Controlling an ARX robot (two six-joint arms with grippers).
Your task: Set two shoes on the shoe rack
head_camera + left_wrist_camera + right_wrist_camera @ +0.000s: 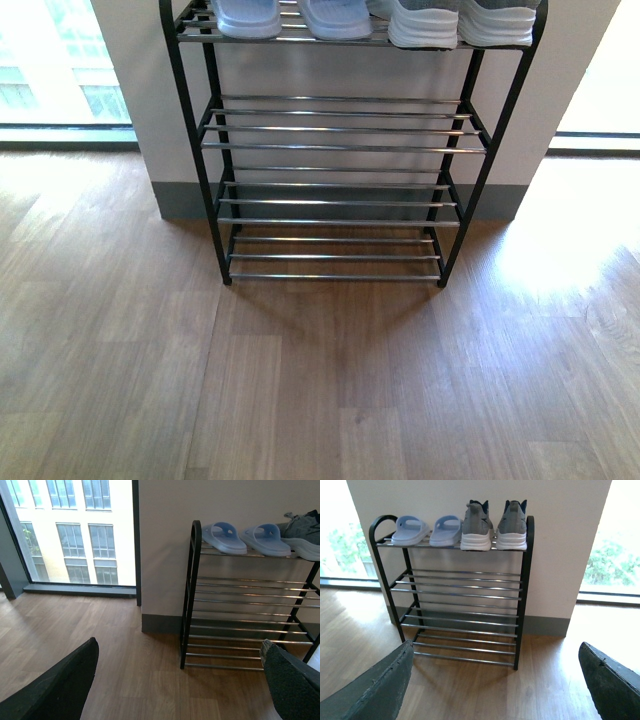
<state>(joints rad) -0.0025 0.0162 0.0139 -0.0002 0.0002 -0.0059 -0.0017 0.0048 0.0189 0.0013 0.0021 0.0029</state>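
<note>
Sneakers [455, 25] and slides [290, 18] cropped atop rack [340, 148] — claws' tips unseen

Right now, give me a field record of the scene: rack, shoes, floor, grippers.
rack: shoe rack, black frame, chrome bars, against the wall
top tier: pale blue slide sandals beside grey sneakers, heels facing out
lower tiers: bare bars, no shoes
floor: wood floor, no shoes seen on it
left gripper: open, holding nothing
right gripper: open, holding nothing
task state: both pairs on the rack
</note>
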